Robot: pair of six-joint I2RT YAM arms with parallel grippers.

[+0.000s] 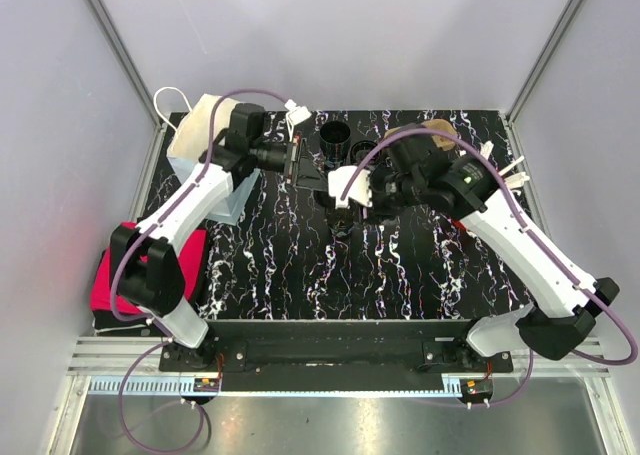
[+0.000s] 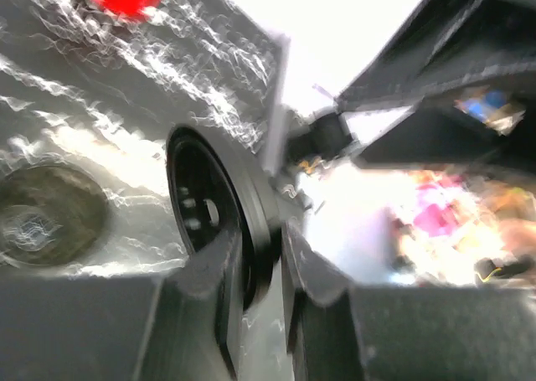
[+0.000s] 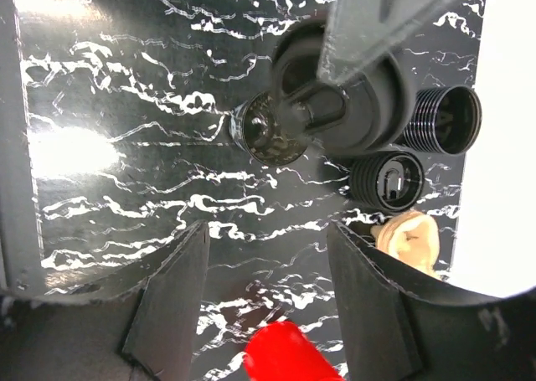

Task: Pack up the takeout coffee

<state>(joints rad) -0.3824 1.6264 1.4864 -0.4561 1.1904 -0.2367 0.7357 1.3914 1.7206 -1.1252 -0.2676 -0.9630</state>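
Observation:
My left gripper (image 2: 261, 245) is shut on the rim of a black round lid (image 2: 205, 205), holding it on edge above the table. In the top view that gripper (image 1: 296, 161) hangs just in front of two black ribbed cups (image 1: 335, 139). The right wrist view shows one cup open (image 3: 444, 120) and the other (image 3: 387, 180) with a lid on it. My right gripper (image 3: 268, 230) is open over the table, holding nothing. It (image 1: 345, 207) sits a little in front of the cups.
A white bag (image 1: 203, 133) stands at the back left. A tan paper thing (image 3: 408, 235) lies beside the cups. A shiny round disc (image 3: 264, 131) rests on the black marbled table (image 1: 300, 275). A red object (image 3: 280, 354) shows low between my right fingers.

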